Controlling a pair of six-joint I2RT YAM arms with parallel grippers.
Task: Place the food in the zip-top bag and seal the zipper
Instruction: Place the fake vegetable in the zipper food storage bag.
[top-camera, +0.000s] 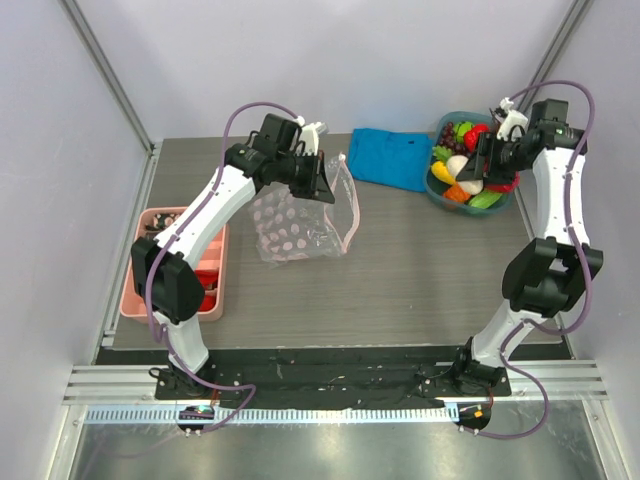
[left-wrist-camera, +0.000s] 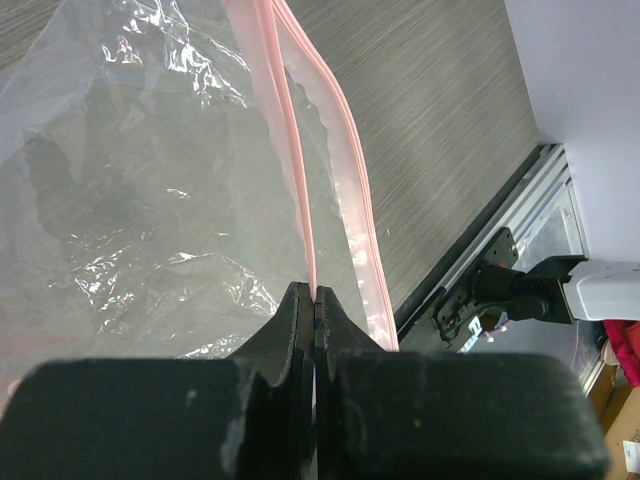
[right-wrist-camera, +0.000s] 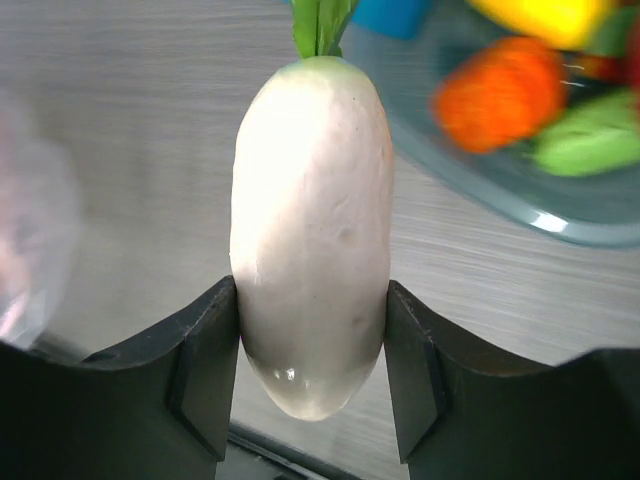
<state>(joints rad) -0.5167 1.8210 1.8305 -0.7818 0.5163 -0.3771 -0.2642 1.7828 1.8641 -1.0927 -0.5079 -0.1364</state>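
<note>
The clear zip-top bag (top-camera: 295, 228) with pinkish dots lies left of centre, its pink zipper (top-camera: 350, 212) on its right edge. My left gripper (top-camera: 318, 182) is shut on one lip of the zipper (left-wrist-camera: 300, 190); the other lip (left-wrist-camera: 352, 210) hangs apart, so the mouth gapes. The left wrist view shows the bag (left-wrist-camera: 150, 200) and my gripper (left-wrist-camera: 316, 298) pinching the strip. My right gripper (top-camera: 482, 166) is shut on a beige radish (top-camera: 458, 165) above the food bowl. In the right wrist view my gripper (right-wrist-camera: 312, 330) holds the radish (right-wrist-camera: 312, 200) by its lower half, green leaves pointing away.
A teal bowl (top-camera: 441, 192) at the back right holds several toy foods; its rim (right-wrist-camera: 520, 195) shows beside the radish. A folded blue cloth (top-camera: 395, 157) lies at the back. A pink tray (top-camera: 140, 262) sits at the left edge. A metal rail (left-wrist-camera: 480, 250) borders the table.
</note>
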